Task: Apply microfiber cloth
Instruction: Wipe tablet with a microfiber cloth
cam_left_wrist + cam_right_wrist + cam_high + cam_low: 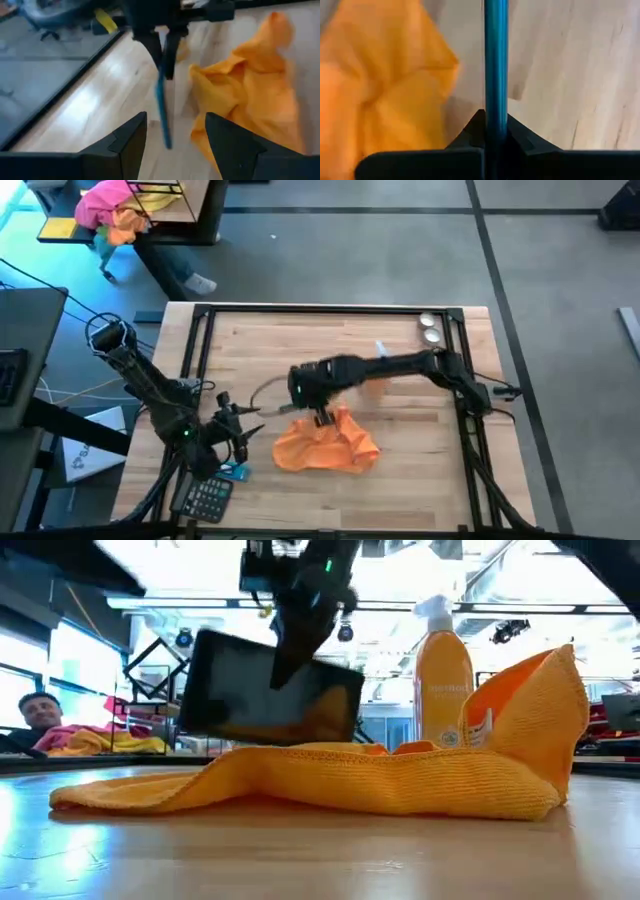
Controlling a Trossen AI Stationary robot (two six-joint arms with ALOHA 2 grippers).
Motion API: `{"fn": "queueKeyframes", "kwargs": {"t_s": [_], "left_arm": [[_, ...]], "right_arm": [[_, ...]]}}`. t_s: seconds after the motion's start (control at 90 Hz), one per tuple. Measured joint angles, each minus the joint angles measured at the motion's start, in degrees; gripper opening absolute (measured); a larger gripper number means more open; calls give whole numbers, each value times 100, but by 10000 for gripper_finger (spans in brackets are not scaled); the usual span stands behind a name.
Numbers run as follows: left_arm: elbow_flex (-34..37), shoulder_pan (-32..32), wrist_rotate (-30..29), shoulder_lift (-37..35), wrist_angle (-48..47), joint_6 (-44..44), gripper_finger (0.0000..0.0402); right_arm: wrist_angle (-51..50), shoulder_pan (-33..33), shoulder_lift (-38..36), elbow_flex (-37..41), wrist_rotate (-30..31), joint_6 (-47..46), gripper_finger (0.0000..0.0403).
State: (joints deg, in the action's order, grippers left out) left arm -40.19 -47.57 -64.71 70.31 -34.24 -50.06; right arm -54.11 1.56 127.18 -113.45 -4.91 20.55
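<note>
Right pincer clamps the phone on edge above the crumpled microfiber cloth on the table, likely for wiping; left pincer waits open nearby.

The table is light wood planks with a black frame along its edges. A crumpled orange microfiber cloth lies on it near the front middle, one corner standing up. An orange spray bottle with a white top stands on the wood just behind the cloth. Two small round metal pieces sit at the far right corner. A calculator rests at the front left edge.
</note>
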Motion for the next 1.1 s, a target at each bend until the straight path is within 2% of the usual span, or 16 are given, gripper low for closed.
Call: {"fn": "queueKeyframes", "kwargs": {"t_s": [0.078,0.178,0.244,0.422,0.5,0.667,0.844,0.978,1.1], "left_arm": [[234,253,-7,-32,12,-521,184],[477,591,418,-115,442,-392,184],[707,818,762,-125,1089,-36,185],[1376,1609,2220,-123,3883,1592,185],[1495,1879,2478,-141,4531,2083,185],[1502,2148,2728,-141,4234,1912,185],[1498,2144,2805,-79,4090,1687,185],[1297,1936,2931,-301,3869,1651,185],[910,1672,2858,-614,2743,1622,184]], "right_arm": [[19,229,112,3,-414,99,1],[12,392,199,3,-733,110,1],[3,484,215,3,-958,98,1],[32,541,218,3,-1532,162,1],[-34,491,218,3,-1557,183,1],[10,409,226,7,-1363,97,4],[18,304,226,7,-1152,54,6],[-257,256,224,5,-968,118,6],[-560,190,224,5,-963,45,6]]}}
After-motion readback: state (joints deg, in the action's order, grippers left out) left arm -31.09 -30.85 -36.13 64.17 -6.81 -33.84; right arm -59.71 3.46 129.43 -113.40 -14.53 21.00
